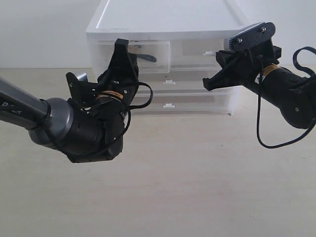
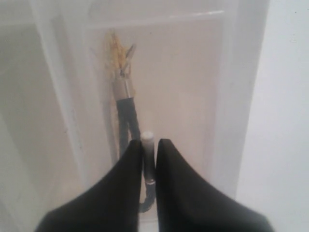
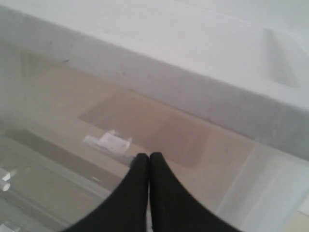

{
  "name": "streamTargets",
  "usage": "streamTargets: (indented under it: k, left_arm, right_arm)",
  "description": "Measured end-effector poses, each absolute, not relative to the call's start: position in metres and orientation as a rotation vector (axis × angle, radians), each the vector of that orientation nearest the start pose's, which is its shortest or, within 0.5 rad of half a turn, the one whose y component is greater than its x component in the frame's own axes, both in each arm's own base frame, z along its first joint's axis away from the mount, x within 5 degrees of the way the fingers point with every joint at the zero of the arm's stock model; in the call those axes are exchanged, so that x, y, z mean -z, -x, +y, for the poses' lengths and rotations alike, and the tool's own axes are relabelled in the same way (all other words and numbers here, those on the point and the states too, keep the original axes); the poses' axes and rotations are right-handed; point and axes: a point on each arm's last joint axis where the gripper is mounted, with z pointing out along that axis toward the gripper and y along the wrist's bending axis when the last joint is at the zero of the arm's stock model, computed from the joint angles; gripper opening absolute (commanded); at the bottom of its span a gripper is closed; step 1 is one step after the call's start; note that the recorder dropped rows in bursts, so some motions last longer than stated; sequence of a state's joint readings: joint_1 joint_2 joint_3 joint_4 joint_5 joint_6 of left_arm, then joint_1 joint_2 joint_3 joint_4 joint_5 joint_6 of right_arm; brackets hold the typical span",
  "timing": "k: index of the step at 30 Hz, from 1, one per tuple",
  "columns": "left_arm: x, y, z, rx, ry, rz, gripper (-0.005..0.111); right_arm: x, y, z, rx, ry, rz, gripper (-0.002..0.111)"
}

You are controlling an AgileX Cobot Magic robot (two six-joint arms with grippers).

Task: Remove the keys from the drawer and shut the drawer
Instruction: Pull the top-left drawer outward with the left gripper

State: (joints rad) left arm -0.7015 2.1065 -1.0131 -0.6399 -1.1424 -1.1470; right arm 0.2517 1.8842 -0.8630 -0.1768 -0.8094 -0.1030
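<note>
The left gripper (image 1: 121,47) clamped the tab (image 2: 147,137) of one drawer (image 1: 160,66), one bunch of keys (image 2: 124,87) at its three o'clock. The right gripper (image 3: 148,157) had its jaws together.

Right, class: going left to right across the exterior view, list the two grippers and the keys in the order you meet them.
left gripper → keys, inside the drawer → right gripper

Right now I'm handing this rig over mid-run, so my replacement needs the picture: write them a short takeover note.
Left gripper: shut on the white tab of the drawer.
Right gripper: shut, empty, near the right-hand top drawer.
Keys: inside the drawer, visible through its translucent plastic.
Done: handle gripped; the drawer is already pulled out slightly.
Left: pull it further open, lift the keys out, close it.
</note>
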Motion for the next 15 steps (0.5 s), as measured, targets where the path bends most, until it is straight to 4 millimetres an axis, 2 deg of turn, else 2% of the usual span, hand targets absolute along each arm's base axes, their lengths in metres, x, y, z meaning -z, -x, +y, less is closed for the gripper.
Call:
streamTargets:
  k: [15]
  left_arm:
    - [-0.143,-0.324,-0.224,1.306,1.012,1.317,0.004]
  right_arm:
    - [-0.178,-0.366,0.106,-0.131,0.493,1.615,0.0]
